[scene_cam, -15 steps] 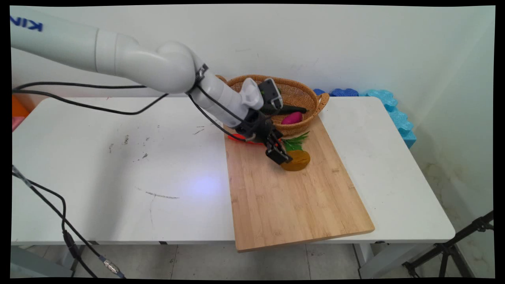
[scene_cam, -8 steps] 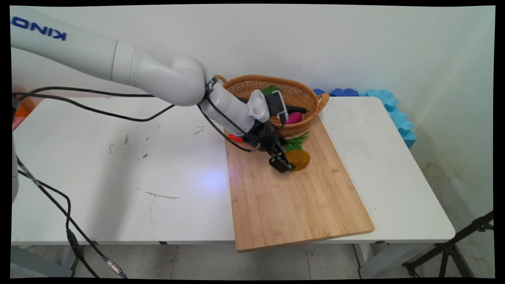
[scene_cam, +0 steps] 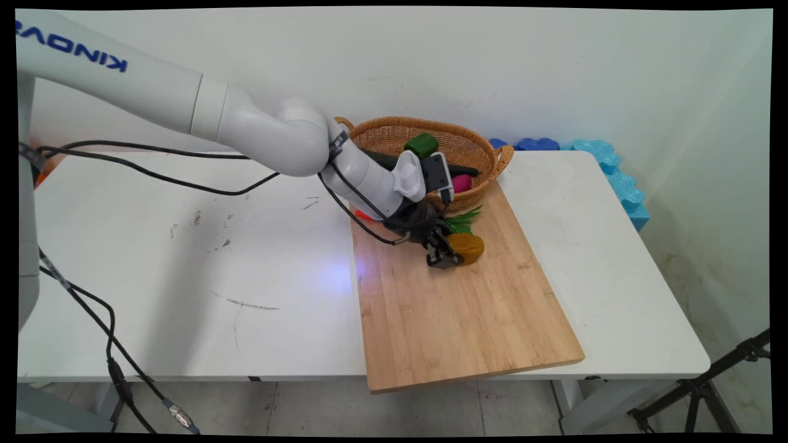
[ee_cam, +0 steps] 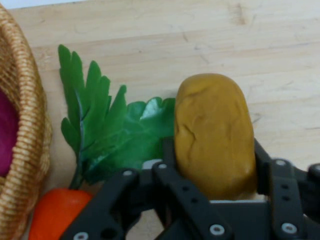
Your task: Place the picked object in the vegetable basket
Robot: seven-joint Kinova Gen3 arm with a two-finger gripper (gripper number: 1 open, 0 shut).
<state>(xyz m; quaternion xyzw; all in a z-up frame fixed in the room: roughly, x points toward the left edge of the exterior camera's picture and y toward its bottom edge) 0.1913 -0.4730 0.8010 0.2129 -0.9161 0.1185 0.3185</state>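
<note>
A mustard-brown potato (scene_cam: 471,246) (ee_cam: 212,130) lies on the far part of a bamboo cutting board (scene_cam: 462,320). My gripper (scene_cam: 444,258) (ee_cam: 214,150) is low over the board, with one black finger pressed against each side of the potato, which rests on the wood. Right beside it lies a toy carrot (ee_cam: 55,215) with green leaves (scene_cam: 463,218) (ee_cam: 105,135) that touch the potato's side. In the main view the arm covers most of the carrot's orange body (scene_cam: 364,215).
A wicker basket (scene_cam: 394,126) (ee_cam: 30,125) stands at the board's far end, holding a magenta piece (scene_cam: 462,183), a green piece (scene_cam: 422,144) and a dark one. Blue foam blocks (scene_cam: 615,172) line the table's far right edge. Black cables hang at the left.
The gripper has come down and slightly right onto the potato, and its fingers now hug it. The arm's lowering has uncovered the green piece in the basket.
</note>
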